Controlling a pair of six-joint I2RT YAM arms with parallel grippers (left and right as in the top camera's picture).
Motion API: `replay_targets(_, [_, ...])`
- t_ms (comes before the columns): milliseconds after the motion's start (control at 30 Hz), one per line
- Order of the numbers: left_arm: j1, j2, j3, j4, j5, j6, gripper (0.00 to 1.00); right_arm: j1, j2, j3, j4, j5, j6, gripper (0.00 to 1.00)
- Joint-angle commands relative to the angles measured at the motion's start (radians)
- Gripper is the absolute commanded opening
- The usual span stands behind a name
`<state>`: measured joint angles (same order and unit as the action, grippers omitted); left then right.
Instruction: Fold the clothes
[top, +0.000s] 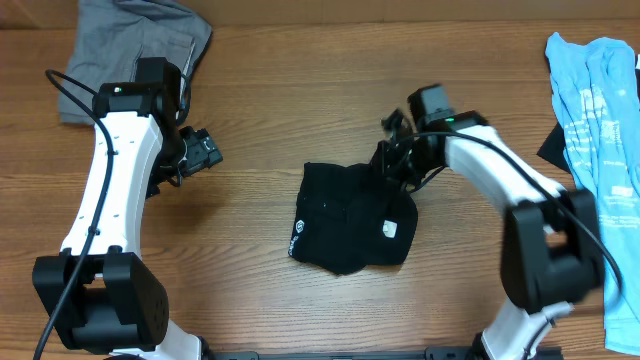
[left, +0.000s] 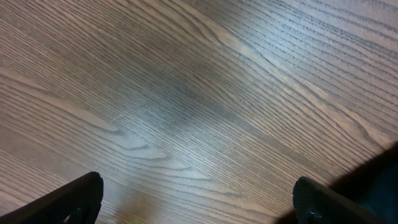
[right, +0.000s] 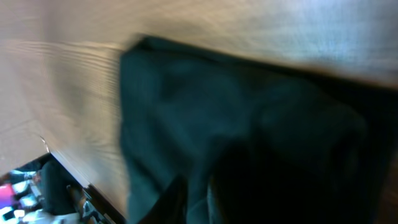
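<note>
Black T-shirt (top: 350, 225) just under right tool (top: 390, 162), open or closed unclear; left tool (top: 208, 152) wide open, well apart.

The T-shirt (top: 350, 225) lies mid-way on the table (top: 300, 100), a folded garment (top: 130, 50) at the far left corner, a light-blue cloth (top: 600, 150) along the right edge. The left gripper (top: 205, 152) is apart to the T-shirt's left, the right gripper (top: 395, 160) at its far right corner.
</note>
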<state>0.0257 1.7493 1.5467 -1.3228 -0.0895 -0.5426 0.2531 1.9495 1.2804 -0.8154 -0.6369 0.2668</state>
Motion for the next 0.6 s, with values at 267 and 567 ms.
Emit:
replay_targets(267, [-0.008, -0.010, -0.007, 0.001, 0.005, 0.026, 1.00, -0.088, 0.154, -0.009, -0.179, 0.454, 0.152, 0.06])
replay_targets(567, [-0.008, -0.010, -0.007, -0.004, 0.005, 0.026, 1.00, -0.097, 0.047, 0.210, -0.467, 0.743, 0.338, 0.05])
